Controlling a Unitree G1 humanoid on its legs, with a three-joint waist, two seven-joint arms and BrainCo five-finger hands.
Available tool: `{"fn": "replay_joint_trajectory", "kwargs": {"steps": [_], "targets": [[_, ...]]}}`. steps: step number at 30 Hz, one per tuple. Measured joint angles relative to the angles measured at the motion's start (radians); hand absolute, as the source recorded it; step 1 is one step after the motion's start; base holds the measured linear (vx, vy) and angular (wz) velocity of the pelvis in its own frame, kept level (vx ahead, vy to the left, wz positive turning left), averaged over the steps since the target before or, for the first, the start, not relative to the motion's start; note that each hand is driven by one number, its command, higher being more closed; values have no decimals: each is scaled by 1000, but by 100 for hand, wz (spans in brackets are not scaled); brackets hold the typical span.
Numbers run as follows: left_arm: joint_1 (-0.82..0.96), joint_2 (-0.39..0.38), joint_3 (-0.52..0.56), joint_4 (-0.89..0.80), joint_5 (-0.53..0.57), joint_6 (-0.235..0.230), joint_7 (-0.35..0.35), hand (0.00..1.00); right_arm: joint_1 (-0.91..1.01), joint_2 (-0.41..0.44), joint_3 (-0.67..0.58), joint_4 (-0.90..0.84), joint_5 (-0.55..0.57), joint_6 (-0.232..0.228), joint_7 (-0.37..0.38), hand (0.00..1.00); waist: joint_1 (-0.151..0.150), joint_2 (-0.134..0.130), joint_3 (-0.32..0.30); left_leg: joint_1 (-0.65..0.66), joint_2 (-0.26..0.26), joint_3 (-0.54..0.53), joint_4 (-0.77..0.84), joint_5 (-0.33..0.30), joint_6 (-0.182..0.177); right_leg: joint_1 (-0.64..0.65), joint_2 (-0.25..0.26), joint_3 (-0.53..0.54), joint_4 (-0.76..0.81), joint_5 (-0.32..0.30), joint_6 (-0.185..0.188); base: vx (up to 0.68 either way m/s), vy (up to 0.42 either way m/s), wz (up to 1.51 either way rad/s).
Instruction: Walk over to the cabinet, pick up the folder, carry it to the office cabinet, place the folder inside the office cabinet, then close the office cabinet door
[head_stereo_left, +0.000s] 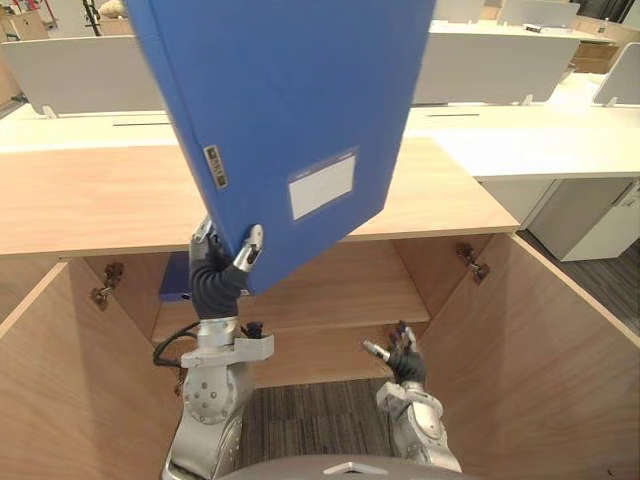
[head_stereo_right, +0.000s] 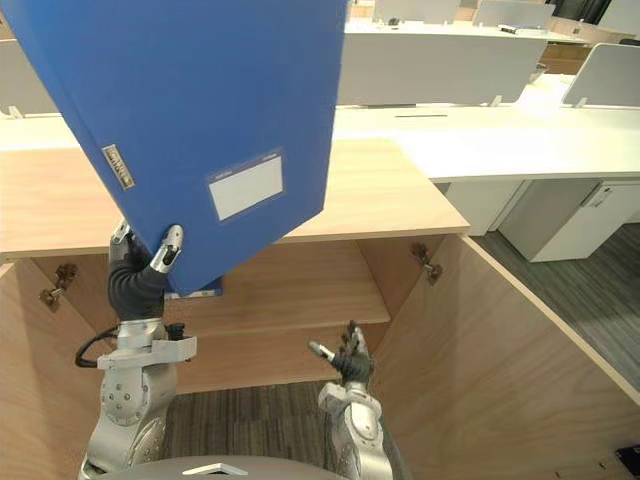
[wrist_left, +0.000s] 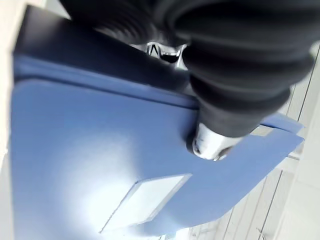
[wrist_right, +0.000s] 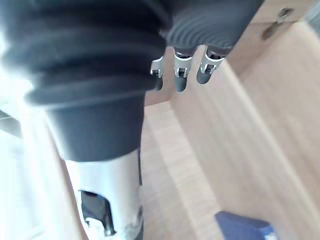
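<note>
Cabinet: light wood office unit directly ahead, seen from above; flat wooden top, front open.
Doors: left door and right door both swung fully outward toward the robot.
Folder: large, blue, with a white label. Raised and tilted in the air above the cabinet top, in front of the opening. It is not inside the cabinet.
Shelf: wooden, set inside the cabinet, mostly bare.
Second blue item: lies flat at the left end of the shelf, partly hidden; cannot be identified.
Left robot hand: clamped on the folder's lower corner, thumb pressed against the labelled face.
Right robot hand: low, in front of the opening, near the right door; fingers loosely extended, holding nothing.
Completed, as judged: approach, pickup and carry. The robot stands at the open cabinet with the folder in hand.
Outstanding, as judged: lower the folder through the opening, set it on the shelf, release it, withdraw, then close the doors.
</note>
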Motion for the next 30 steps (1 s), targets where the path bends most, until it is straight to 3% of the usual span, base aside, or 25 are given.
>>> {"fn": "replay_joint_trajectory", "kwargs": {"steps": [7,11,18,30], "targets": [[37,-1,52,1,1,0,-7,100,27,0,0,-406,1,-89,2,0,-1,-8,1,9,-3,17,0,-11,2,-2,-1,19,-1,1,2,-4,4,-8],[45,-3,77,5,5,0,-26,100,20,0,-5,-497,1,-114,12,0,-4,-9,3,9,-5,19,0,-14,-2,-3,-1,21,-3,1,2,0,0,-1],[42,-2,121,61,9,0,-76,100,-119,-20,-34,-520,31,-134,46,0,-10,-8,13,4,-7,18,0,-17,-4,-4,-1,24,-13,5,4,0,0,0],[14,12,122,96,-32,0,-179,100,-300,-202,-51,-474,116,-135,133,0,-1,-1,31,-14,-8,5,1,-17,5,-3,-1,15,-24,7,5,4,-5,2]]}}
